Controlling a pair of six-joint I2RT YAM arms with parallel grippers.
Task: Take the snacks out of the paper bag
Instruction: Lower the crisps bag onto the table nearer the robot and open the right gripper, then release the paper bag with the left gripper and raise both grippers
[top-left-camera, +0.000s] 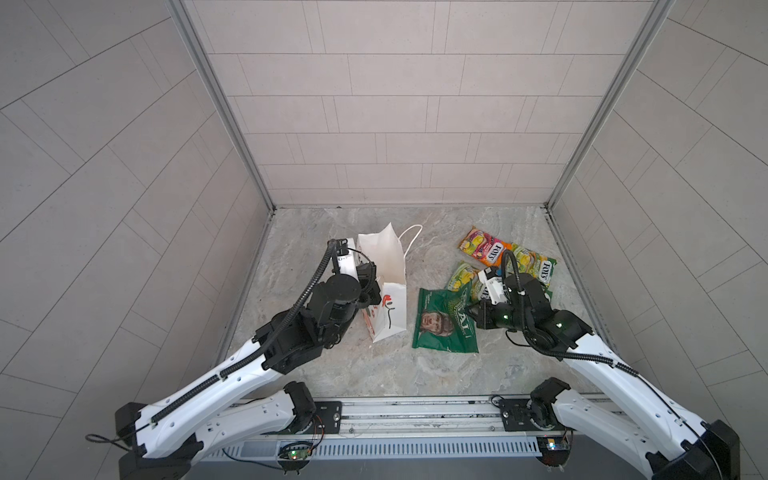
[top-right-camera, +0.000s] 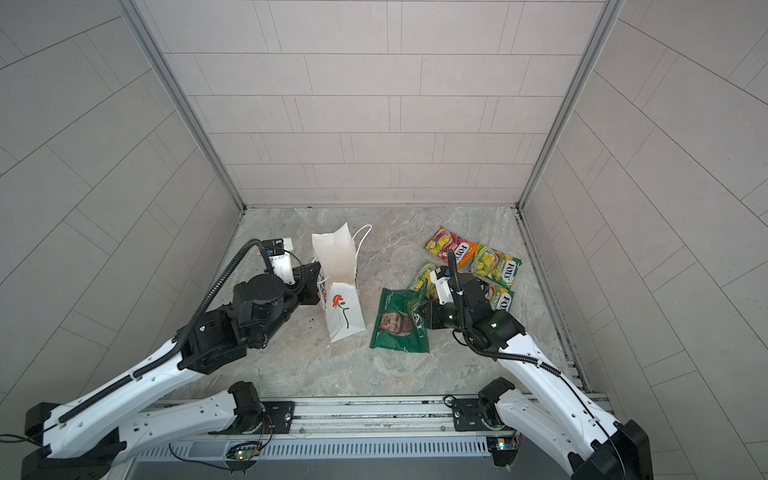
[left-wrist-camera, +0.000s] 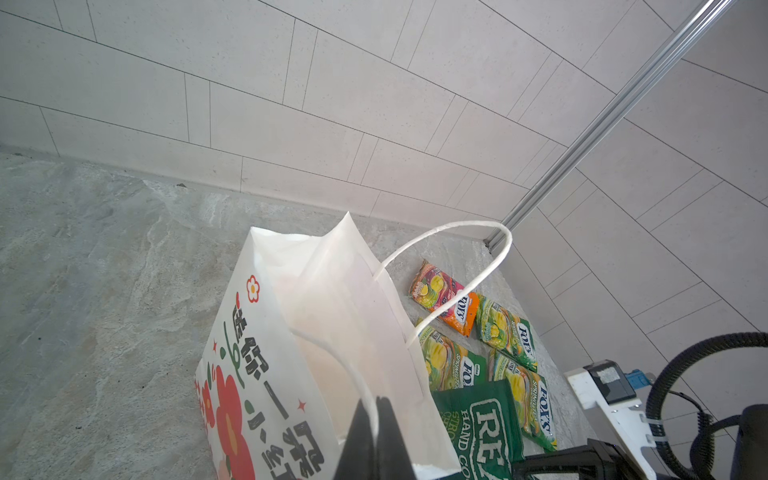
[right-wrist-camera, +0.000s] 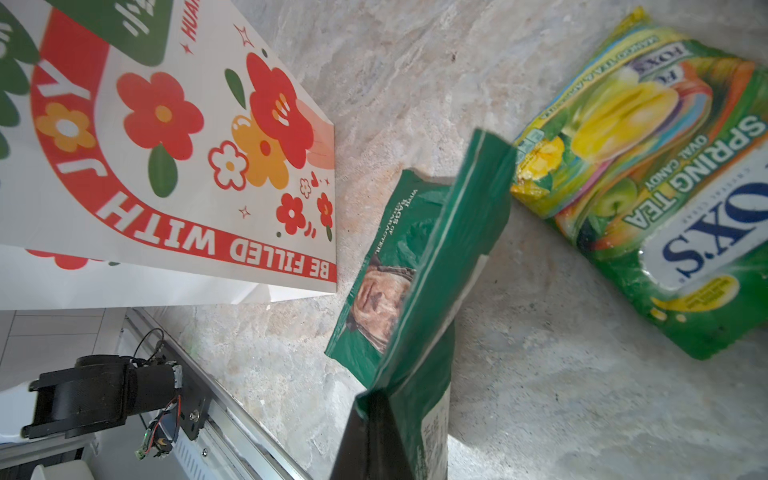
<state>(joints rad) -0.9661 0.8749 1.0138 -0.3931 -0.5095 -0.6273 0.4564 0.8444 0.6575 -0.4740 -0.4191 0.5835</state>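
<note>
1. The crisp bag (top-left-camera: 444, 328) should handle as light, puffy and crinkly. Its film is probably slick and the contents easily crushed, so the flat sealed edge is the place to pinch, not the belly.
2. The right gripper (right-wrist-camera: 370, 399) is closed on just such an edge. That edge is raised, and the rest lies on the counter (top-left-camera: 332, 374), just beside the paper bag (top-left-camera: 386, 316) on the side away from the left gripper (left-wrist-camera: 376, 405).
3. The FOX'S packets (left-wrist-camera: 505, 332) are likely small, soft pillows of hard sweets, dense for their size and glossy. A crimped end would give the surest hold. They lie flat beyond the crisp bag, farther from the paper bag.
4. The paper bag looks thin, creasable and quick to tip, since no snack shows inside as far as the left wrist view reaches. Its cord handle (left-wrist-camera: 332, 353) is the natural hold, and the left gripper is clamped shut on that cord at the bag's mouth.
5. Looks:
   - The crisp bag is dark green with a man's face and "REAL" lettering.
   - One packet is an orange-pink packet (top-left-camera: 484, 247), and the others are yellow-green with fruit pictures.
   - The paper bag is tall and white and stands with its mouth open. It has a red flower on the front and red flower prints on its sides.
</note>
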